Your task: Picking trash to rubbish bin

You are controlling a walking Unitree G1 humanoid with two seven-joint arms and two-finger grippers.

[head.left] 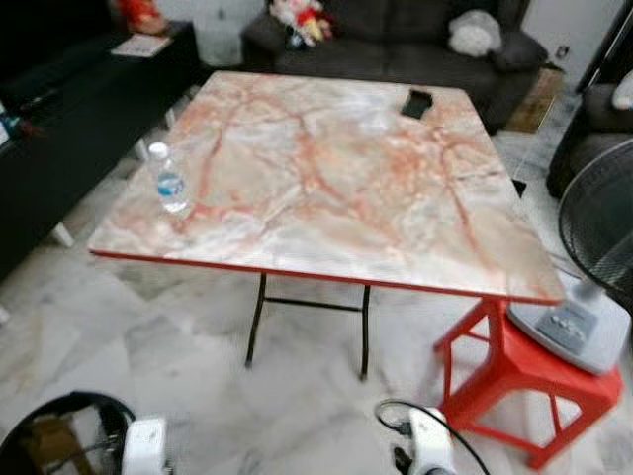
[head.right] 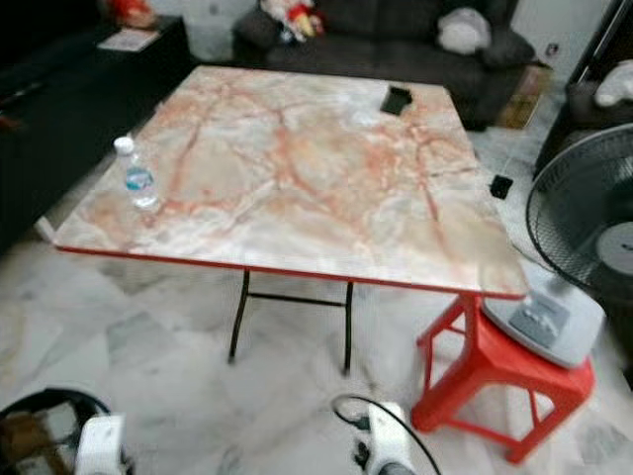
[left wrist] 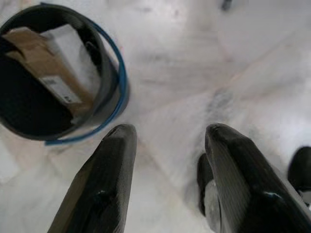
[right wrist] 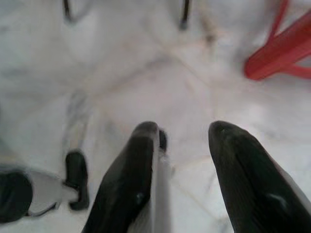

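On the marble surface (head.left: 336, 188), near its left front corner, a water bottle (head.left: 171, 180) stands upright, probably the trash to collect. The left pincer (left wrist: 167, 145) hangs low with fingers apart and empty above the floor, just beside the rubbish bin (left wrist: 114, 92), which already holds cardboard. The right pincer (right wrist: 182, 141) hangs likewise spread and empty. Open floor lies before the surface; a red stool (head.left: 519, 371) with a fan (head.left: 593, 257) crowds its right front corner

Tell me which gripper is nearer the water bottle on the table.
Left. The left gripper hangs low by the rubbish bin, on the same side as the water bottle. The right gripper hangs above the floor nearer the red stool.
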